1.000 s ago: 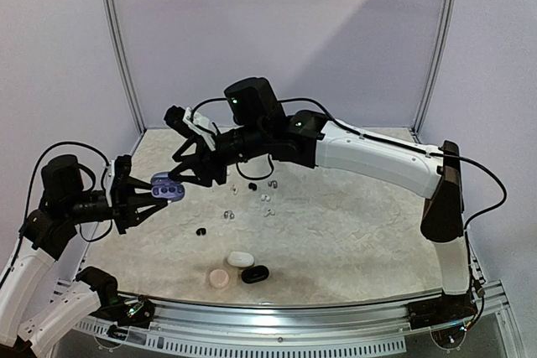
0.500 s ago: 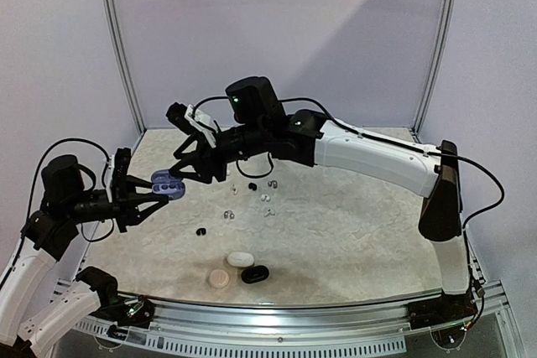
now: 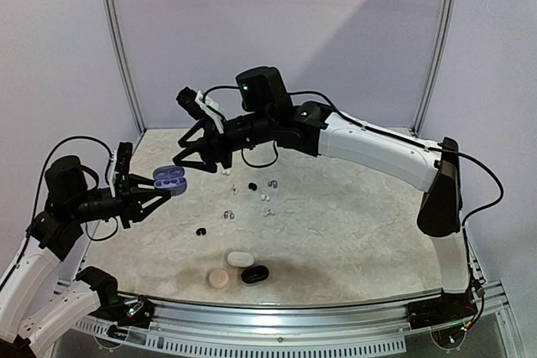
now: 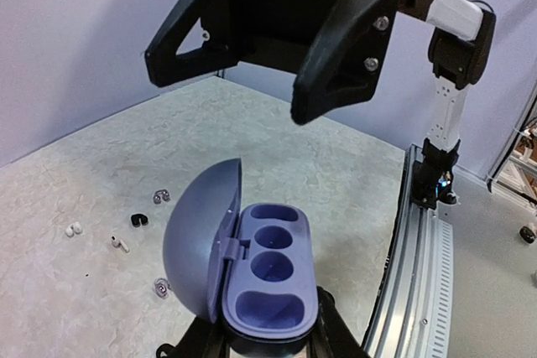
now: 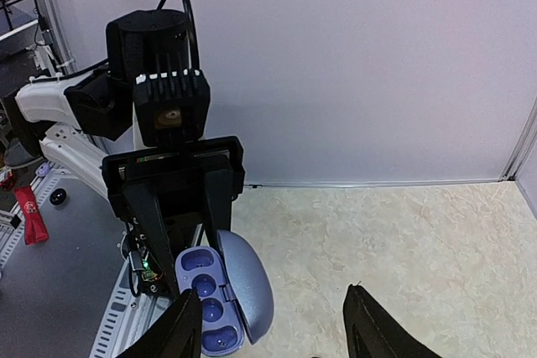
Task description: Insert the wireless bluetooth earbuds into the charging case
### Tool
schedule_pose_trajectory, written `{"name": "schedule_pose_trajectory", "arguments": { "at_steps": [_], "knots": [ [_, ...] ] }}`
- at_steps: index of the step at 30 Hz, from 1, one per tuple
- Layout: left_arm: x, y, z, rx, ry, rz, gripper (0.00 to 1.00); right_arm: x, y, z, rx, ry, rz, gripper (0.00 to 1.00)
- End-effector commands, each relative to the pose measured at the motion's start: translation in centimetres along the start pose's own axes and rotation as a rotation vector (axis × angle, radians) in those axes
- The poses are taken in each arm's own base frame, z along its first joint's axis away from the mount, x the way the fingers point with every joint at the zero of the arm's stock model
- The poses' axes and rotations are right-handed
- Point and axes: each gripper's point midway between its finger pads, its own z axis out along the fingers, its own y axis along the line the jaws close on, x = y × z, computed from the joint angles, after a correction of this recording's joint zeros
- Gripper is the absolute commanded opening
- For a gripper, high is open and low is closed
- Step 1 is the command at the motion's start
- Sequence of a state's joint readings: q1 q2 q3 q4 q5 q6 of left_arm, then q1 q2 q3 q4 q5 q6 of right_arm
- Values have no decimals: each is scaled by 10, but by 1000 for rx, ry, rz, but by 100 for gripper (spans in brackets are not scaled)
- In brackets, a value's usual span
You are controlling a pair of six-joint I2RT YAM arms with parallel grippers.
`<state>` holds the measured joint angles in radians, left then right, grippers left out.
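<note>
My left gripper (image 3: 153, 187) is shut on the base of an open purple-blue charging case (image 3: 170, 179), held above the table's left side. In the left wrist view the case (image 4: 270, 278) has its lid (image 4: 200, 245) swung left and all its wells are empty. My right gripper (image 3: 200, 163) hangs open and empty just above and to the right of the case; it also shows in the left wrist view (image 4: 252, 56). The right wrist view shows the case (image 5: 220, 293) just beyond its left finger. Small earbuds lie on the table: white (image 3: 234, 191), black (image 3: 252, 184), black (image 3: 200, 230).
More buds lie near the table's middle (image 3: 268, 211). A white case (image 3: 240, 257), a black case (image 3: 254, 273) and a round beige case (image 3: 219, 277) sit near the front edge. A metal rail (image 4: 415, 274) borders the table.
My right gripper has risen up and back from the case, still open. My left gripper has shifted the case slightly up and to the right.
</note>
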<state>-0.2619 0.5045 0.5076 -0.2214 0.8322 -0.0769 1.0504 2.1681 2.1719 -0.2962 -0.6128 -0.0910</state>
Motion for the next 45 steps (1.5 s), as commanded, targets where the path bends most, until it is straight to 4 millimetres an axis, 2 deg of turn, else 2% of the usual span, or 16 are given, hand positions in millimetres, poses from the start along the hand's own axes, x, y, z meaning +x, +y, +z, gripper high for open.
{"name": "schedule_pose_trajectory", "arguments": {
  "at_steps": [1, 4, 9, 11, 14, 19, 21, 24, 29, 35, 39, 45],
  "knots": [
    [2, 6, 0, -36, 1, -20, 0, -17, -45, -31, 106, -54, 122, 56],
    [2, 9, -3, -59, 0, -22, 0, 16, -109, -57, 321, 10, 263, 49],
    [2, 12, -6, -81, -5, -16, 0, 96, -189, -100, 631, 180, 423, 43],
    [3, 14, -6, -89, -5, -12, 0, 126, -213, -117, 728, 253, 461, 38],
    [5, 14, -6, -86, -2, -3, 0, 173, -236, -128, 810, 360, 495, 33],
    [6, 14, -6, -85, -5, 2, 0, 236, -247, -115, 806, 491, 533, 29],
    [6, 14, -6, -86, -7, 3, 0, 255, -251, -112, 807, 520, 551, 27],
    [6, 13, -7, -84, -7, 5, 0, 282, -254, -108, 802, 550, 591, 25],
    [6, 12, -7, -79, -7, 9, 0, 315, -254, -104, 799, 600, 620, 22],
    [6, 11, -8, -76, -8, 11, 0, 328, -254, -105, 795, 617, 647, 17],
    [6, 11, -8, -77, -8, 18, 0, 335, -246, -104, 772, 640, 661, 16],
    [7, 11, -8, -76, -6, 25, 0, 330, -235, -108, 746, 650, 672, 16]
  ]
}}
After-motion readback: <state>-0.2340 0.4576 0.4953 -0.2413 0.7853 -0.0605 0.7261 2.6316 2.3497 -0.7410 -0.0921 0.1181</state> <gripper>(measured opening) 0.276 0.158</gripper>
